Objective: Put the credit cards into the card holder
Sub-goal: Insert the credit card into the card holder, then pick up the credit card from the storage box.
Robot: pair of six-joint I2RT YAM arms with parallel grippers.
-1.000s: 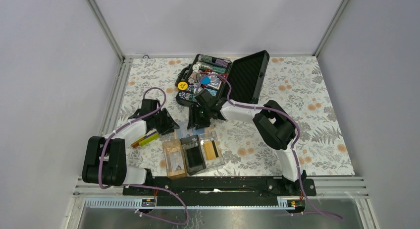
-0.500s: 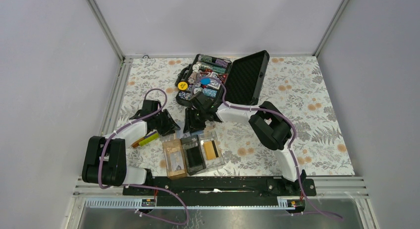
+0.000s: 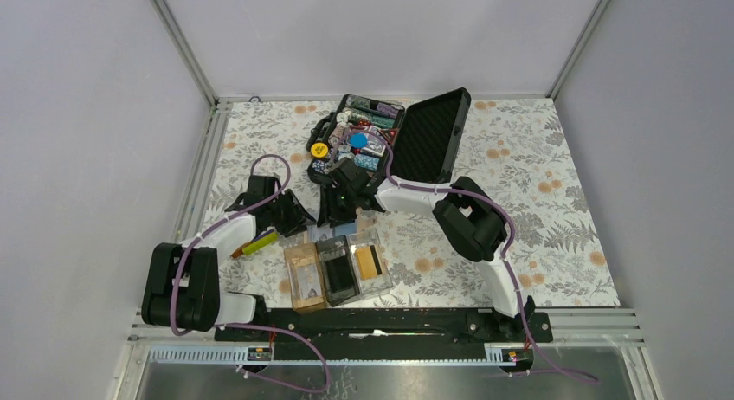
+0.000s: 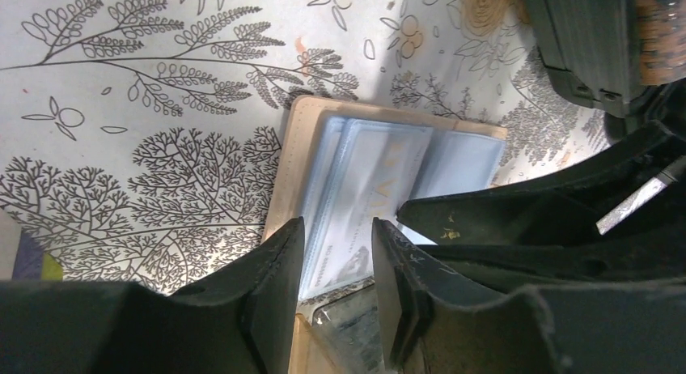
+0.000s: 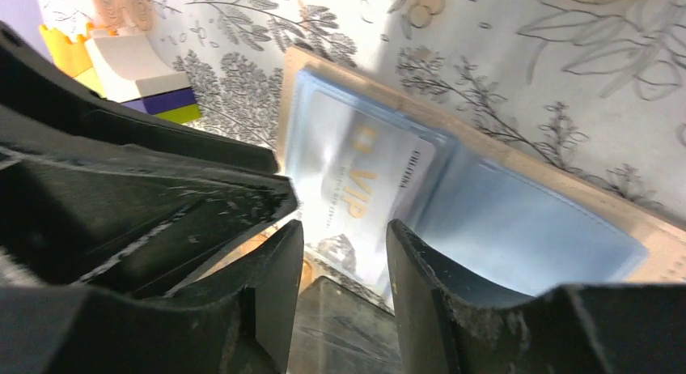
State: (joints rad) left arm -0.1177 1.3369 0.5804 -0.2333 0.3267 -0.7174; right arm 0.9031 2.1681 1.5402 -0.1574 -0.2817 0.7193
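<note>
A small stack of pale blue-white cards [image 4: 380, 188] with gold "VIP" print lies on a tan backing [image 4: 293, 159] on the table, just behind the card holder [image 3: 305, 279]. The stack also shows in the right wrist view [image 5: 356, 176]. A gold-orange card with a black stripe [image 3: 370, 261] lies in the holder's clear right compartment. My left gripper [image 4: 336, 248] is open and empty, its tips over the near edge of the stack. My right gripper [image 5: 344, 248] is open and empty, over the same edge from the other side. The two grippers nearly touch [image 3: 299, 216] [image 3: 334, 211].
An open black chip case [image 3: 359, 136] with its lid [image 3: 433, 133] up stands behind the grippers. A yellow-green and orange block [image 3: 256, 242] lies left of the holder, under my left arm. The holder's rim [image 5: 348, 309] lies just below both sets of fingertips.
My right gripper has moved left toward the left gripper and the card stack. My left gripper has barely shifted. The holder and its card have not moved.
</note>
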